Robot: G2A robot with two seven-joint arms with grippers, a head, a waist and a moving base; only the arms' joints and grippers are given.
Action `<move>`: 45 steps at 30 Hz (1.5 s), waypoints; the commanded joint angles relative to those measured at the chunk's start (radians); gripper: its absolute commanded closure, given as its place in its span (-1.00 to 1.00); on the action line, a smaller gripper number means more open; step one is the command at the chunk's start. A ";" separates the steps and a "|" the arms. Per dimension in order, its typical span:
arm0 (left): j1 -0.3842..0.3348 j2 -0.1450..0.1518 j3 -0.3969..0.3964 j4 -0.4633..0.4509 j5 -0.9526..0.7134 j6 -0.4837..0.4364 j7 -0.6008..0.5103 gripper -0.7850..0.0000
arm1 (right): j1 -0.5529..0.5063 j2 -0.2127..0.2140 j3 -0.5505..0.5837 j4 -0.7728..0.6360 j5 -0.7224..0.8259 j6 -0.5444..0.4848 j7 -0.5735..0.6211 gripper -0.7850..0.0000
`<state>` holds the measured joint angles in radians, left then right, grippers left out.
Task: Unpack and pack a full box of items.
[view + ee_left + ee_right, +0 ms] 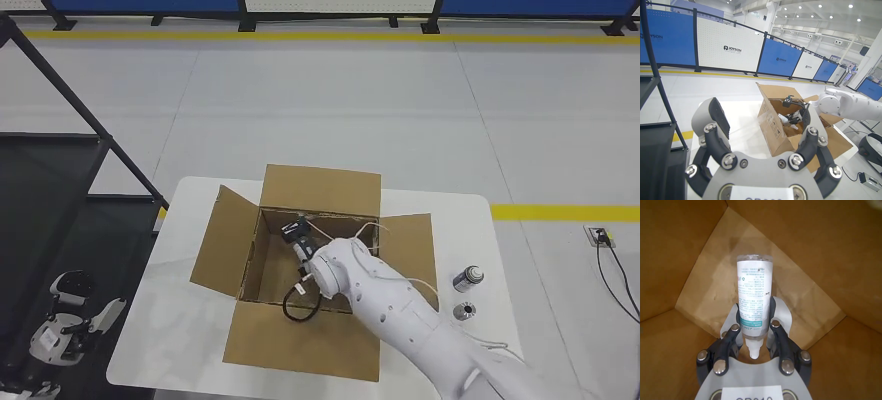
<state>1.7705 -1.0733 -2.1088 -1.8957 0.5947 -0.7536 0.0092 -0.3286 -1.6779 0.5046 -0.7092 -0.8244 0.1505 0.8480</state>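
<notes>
The right hand grips one bottle — nozzle toward the wrist, base toward the floor of the one cardboard box. The left hand hangs open, well apart from the box. One small can stands on the table beside it.

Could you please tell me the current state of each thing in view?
Cardboard box: open, all four flaps folded out.
Bottle: held inside the box by its nozzle end.
Right gripper: jaws shut on the bottle.
Left gripper: jaws open, empty.
Can: upright on the table.
</notes>
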 commanded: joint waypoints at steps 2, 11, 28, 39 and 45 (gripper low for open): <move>0.000 0.000 0.000 0.000 0.000 0.000 0.000 -1.00 | 0.014 -0.033 -0.016 0.078 0.011 -0.018 -0.009 0.97; 0.000 0.000 0.000 0.000 0.000 0.000 0.000 -1.00 | 0.042 -0.085 -0.029 0.179 0.006 -0.097 -0.045 -1.00; 0.000 0.000 0.000 0.000 0.000 0.000 0.000 -1.00 | -0.218 0.112 0.207 -0.575 -0.364 0.046 0.053 -1.00; 0.000 0.000 0.000 0.000 0.000 0.000 0.000 -1.00 | -0.900 0.285 0.892 -1.544 -0.549 -0.120 0.151 -1.00; 0.000 0.000 0.000 0.000 0.000 0.000 0.000 -1.00 | -1.132 0.305 1.277 -1.589 -0.298 -0.218 0.089 -1.00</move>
<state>1.7705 -1.0733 -2.1088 -1.8957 0.5947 -0.7536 0.0092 -1.4193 -1.3758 1.6863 -2.3182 -1.1935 -0.0378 0.9439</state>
